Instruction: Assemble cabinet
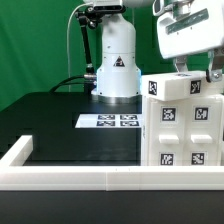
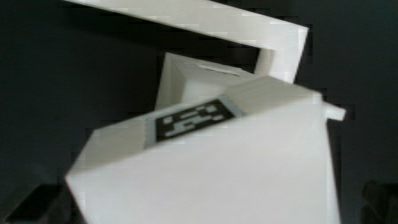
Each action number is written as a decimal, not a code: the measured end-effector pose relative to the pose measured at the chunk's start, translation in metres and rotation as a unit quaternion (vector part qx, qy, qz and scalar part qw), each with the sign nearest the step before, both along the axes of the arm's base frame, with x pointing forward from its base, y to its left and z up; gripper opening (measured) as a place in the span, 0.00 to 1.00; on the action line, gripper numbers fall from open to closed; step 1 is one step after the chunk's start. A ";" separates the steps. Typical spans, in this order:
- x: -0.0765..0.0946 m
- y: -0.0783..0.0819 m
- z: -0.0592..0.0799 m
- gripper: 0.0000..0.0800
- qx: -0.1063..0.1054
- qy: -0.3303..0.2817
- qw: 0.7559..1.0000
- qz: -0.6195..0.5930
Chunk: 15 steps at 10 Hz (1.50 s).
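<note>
End effector [image 1: 192, 66] above cabinet [image 1: 182, 125] at exterior view's right; it is fully open; risk: misaligned descent tips cabinet on surface [image 1: 60, 120]

The table [image 1: 45, 118] was plain black with a low white rim [image 1: 70, 180] round it. The marker board [image 1: 111, 121] lay flat on it, and the cabinet [image 1: 180, 125] stood at the exterior view's right.
</note>
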<state>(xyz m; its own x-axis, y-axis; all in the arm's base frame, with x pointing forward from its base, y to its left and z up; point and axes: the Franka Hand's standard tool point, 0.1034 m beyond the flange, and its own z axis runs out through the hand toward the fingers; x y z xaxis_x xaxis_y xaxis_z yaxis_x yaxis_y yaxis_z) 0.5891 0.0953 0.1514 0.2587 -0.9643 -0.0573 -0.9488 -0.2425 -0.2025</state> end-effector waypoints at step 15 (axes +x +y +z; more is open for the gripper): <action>0.014 0.001 0.030 1.00 -0.071 -0.056 0.890 0.447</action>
<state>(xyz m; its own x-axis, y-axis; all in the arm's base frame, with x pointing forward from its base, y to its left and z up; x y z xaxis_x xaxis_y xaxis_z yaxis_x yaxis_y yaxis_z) 0.6032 0.0964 0.1818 0.9222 -0.3667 0.1227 -0.3408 -0.9207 -0.1902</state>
